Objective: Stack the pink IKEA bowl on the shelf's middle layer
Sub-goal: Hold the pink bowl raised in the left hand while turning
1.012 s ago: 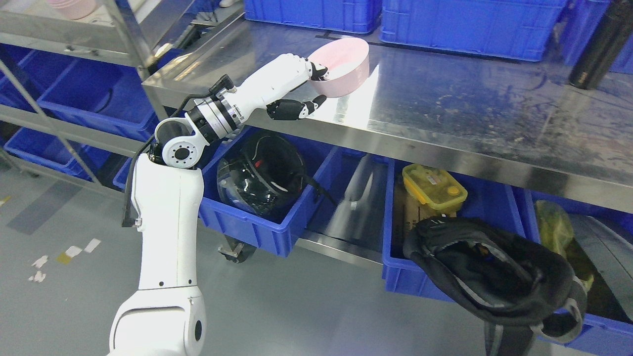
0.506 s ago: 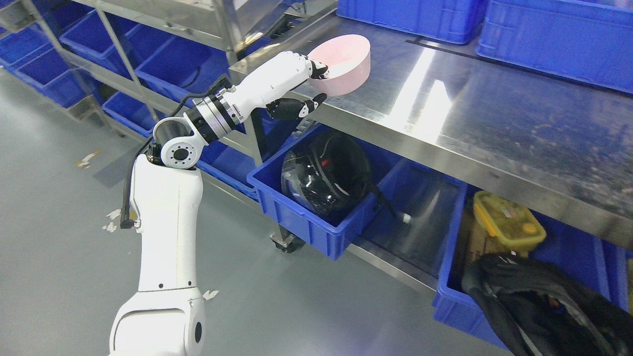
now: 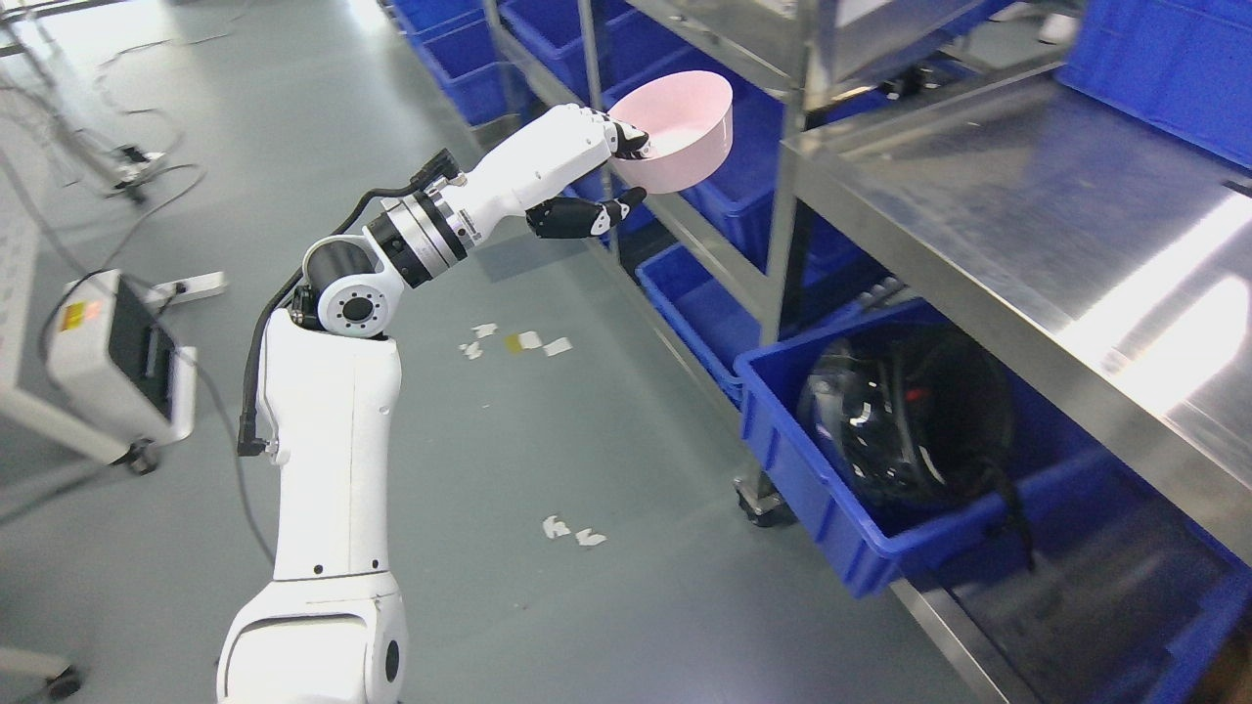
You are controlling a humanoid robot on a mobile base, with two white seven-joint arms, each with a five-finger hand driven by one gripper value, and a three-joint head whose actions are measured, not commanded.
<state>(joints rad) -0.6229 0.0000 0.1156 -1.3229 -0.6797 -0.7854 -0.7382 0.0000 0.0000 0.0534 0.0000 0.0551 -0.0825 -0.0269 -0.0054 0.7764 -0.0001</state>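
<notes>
Bins, bowl and hand

Blue bin, below right of the hand: black helmet inside. Left hand, arm raised: fingers clamped on the pink bowl, held tilted beside the shelf post.

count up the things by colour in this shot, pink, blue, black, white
pink: 1, the bowl held in the left hand
blue: at least 5 bins, such as the near bin; more may be cut off
black: 1, the helmet in the near bin
white: at least 8, such as the box on wheels on the floor
total: at least 15
</notes>
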